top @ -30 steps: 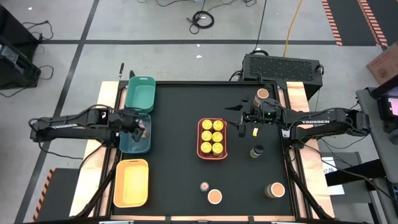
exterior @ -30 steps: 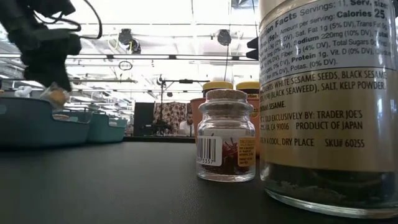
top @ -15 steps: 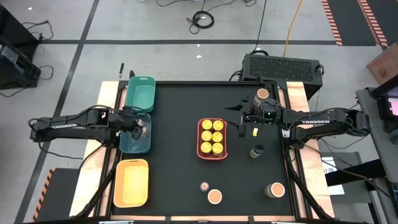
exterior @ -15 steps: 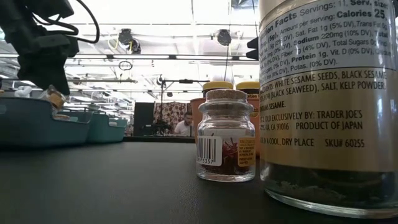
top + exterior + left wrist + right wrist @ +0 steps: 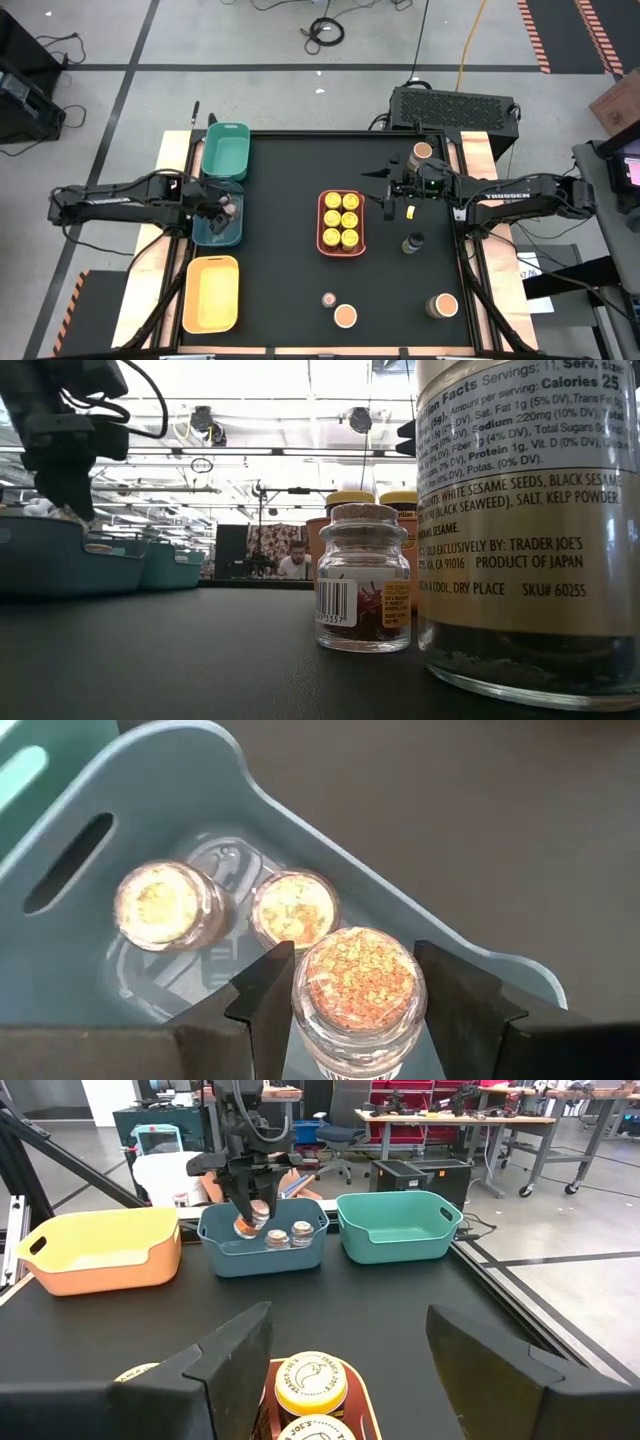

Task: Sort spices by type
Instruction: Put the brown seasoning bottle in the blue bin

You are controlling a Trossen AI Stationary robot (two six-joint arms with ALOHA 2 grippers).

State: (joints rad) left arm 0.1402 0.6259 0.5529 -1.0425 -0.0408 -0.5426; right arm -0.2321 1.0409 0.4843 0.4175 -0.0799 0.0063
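1. The left tool (image 5: 345,995) grips a small cork-topped spice jar (image 5: 358,982) and holds it over the blue-grey tray (image 5: 250,800), inside the corner where two like jars (image 5: 165,905) already stand.
2. The step in hand looks like setting this jar down with its kind. To do it well, lower it straight onto bare tray floor beside the nearer jar (image 5: 293,910) – upright, clear of both neighbours and the tray wall – and open the fingers only once its base rests.
3. The right tool (image 5: 345,1355) waits with its fingers wide and empty, above the coral tray (image 5: 322,240) of yellow-lidded jars (image 5: 340,220).
4. Still unsorted on the surface (image 5: 280,290): a small cork-topped jar (image 5: 328,299), three tan-lidded jars (image 5: 346,316), a dark-lidded one (image 5: 413,242).
5. Hard to make out – the held jar's base and the gap beneath it are hidden, and the low view's nearest jar (image 5: 530,560) is cut off at the frame edge.
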